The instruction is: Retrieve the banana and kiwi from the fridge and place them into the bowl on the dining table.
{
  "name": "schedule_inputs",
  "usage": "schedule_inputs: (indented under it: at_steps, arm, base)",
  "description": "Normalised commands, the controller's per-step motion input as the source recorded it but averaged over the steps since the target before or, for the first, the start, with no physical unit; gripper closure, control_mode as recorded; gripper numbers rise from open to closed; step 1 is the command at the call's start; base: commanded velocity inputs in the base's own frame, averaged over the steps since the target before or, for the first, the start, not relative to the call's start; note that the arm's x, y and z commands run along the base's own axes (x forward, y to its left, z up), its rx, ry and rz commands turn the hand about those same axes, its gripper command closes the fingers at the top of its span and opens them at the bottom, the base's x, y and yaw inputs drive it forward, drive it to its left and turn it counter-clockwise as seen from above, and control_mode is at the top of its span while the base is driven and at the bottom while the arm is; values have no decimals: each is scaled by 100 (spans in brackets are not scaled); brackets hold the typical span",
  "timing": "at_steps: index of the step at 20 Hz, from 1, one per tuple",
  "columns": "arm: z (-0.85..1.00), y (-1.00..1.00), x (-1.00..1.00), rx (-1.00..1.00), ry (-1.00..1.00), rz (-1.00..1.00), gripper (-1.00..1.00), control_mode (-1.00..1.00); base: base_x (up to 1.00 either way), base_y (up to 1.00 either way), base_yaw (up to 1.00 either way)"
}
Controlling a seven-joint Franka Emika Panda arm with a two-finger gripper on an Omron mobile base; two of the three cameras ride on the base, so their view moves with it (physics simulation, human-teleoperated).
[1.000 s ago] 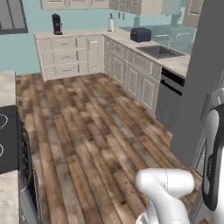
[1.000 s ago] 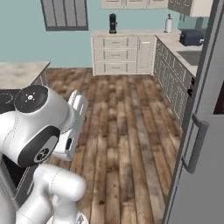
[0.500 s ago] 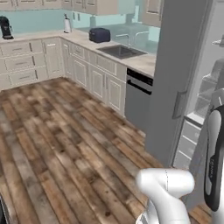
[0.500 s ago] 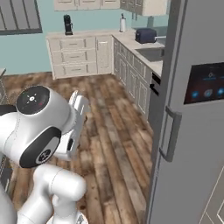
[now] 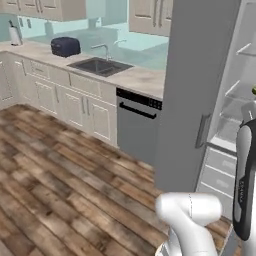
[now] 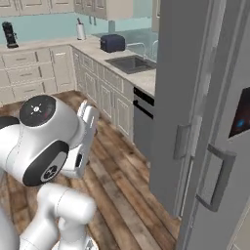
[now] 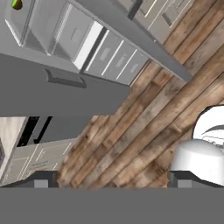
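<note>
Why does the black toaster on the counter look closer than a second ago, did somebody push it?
No. The toaster sits in the same spot on the counter, just left of the sink, as before. The whole picture shifted because the robot's base turned toward the fridge.

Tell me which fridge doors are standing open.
The handle-only door of the fridge is swung open, exposing shelves and white drawers in the left base view; the door with the black dispenser panel is swung open too.
</note>
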Motion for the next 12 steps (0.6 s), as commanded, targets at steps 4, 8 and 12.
schedule_inputs:
  at_steps: [4, 8, 12]
  arm:
    - [0, 0, 0, 0, 0, 0, -100, 100]
    - [0, 0, 0, 0, 0, 0, -100, 100]
    - [0, 0, 0, 0, 0, 0, -100, 100]
  base:
    - [28, 74, -50]
    - [5, 56, -55]
    - [16, 55, -60]
